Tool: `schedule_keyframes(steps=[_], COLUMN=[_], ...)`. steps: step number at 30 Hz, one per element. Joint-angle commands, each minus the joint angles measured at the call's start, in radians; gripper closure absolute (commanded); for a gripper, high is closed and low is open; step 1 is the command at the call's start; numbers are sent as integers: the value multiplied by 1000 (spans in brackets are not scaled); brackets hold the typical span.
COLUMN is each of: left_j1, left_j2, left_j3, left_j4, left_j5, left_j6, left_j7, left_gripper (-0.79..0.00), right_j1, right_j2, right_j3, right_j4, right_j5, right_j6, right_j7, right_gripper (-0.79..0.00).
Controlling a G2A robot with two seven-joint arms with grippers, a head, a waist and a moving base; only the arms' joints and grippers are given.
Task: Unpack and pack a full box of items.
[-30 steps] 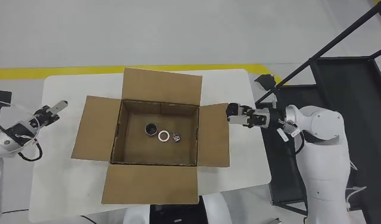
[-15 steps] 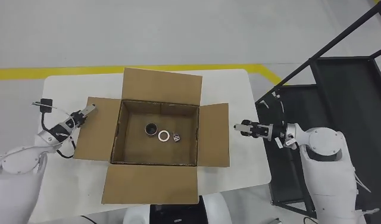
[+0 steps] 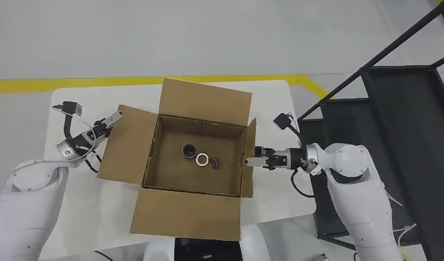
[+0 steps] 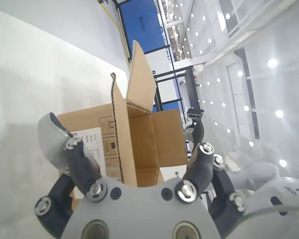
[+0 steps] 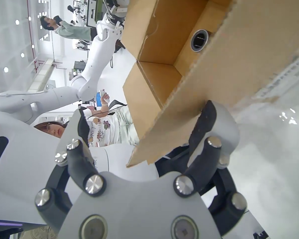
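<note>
The right gripper (image 5: 143, 111) is held open astride the box's (image 3: 154, 157) upturned right flap (image 3: 250, 139). The left gripper (image 4: 124, 123), also open, straddles the left flap (image 3: 128, 146). At table centre, three items lie in the box: a dark cup (image 3: 189, 150), a white ring (image 3: 202, 160) and a small dark piece (image 3: 214, 164). If unpacking is in hand, it is judged unfinished. A white label (image 4: 89, 140) is seen on the outer wall, but its print cannot be read.

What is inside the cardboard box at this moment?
Three small things lie close together on the floor of the cardboard box: a dark round container, a white ring and a small dark item. The box's near wall covers the floor strip just behind it.
</note>
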Motion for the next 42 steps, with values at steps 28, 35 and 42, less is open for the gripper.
schedule_keyframes(steps=[28, 35, 42], left_j1=[-262, -277, -274], left_j2=[-83, -89, -84], left_j3=[407, 415, 379], left_j4=[6, 9, -2], left_j5=[-1, 8, -17], left_j6=[91, 87, 66], left_j7=[-195, -188, -172], left_gripper=[-785, -785, -785], right_j1=[105, 116, 130], right_j2=[14, 21, 27], right_j3=[-269, -302, -318], right_j4=[93, 90, 86], right_j5=[-114, -168, -175], right_j6=[15, 34, 38], right_j7=[-104, -120, -142], right_gripper=[-785, -785, -785])
